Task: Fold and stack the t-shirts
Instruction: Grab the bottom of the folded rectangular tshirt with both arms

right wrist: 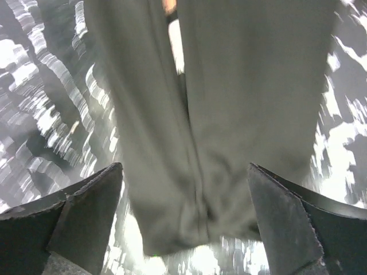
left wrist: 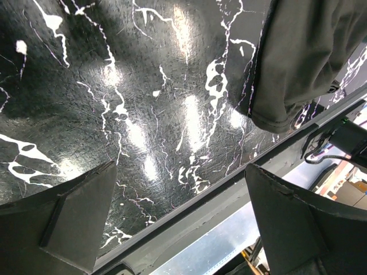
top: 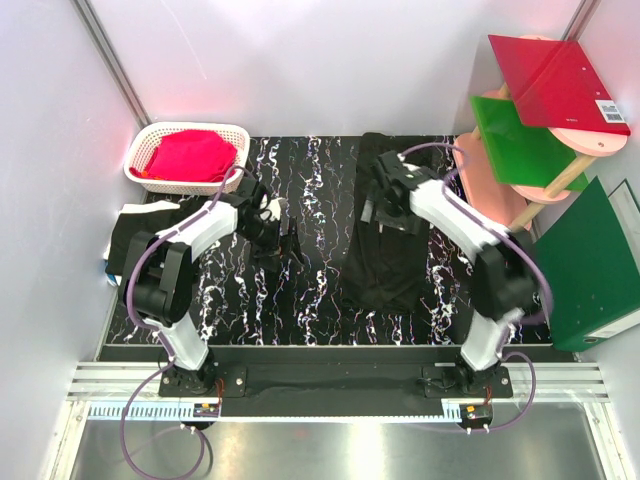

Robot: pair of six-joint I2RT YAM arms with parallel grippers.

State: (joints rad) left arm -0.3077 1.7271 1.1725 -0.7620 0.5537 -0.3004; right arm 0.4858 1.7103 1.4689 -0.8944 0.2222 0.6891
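A black t-shirt (top: 385,255) lies folded into a long strip on the right half of the black marbled table (top: 320,300). My right gripper (top: 385,210) hovers over the strip's far part. In the right wrist view its jaws (right wrist: 184,166) stand open with the shirt's end (right wrist: 229,114) below them, and nothing is gripped. My left gripper (top: 278,235) is open over bare table to the left of that shirt; the left wrist view (left wrist: 180,166) shows the shirt's corner (left wrist: 304,57) at upper right. Another black t-shirt (top: 130,235) lies folded on a stack at the table's left edge.
A white basket (top: 150,150) holding red cloth (top: 192,155) stands at the back left. At the right stand a pink shelf unit (top: 495,175) with red (top: 555,80) and green (top: 520,145) folders and a dark green binder (top: 590,265). White walls enclose the table.
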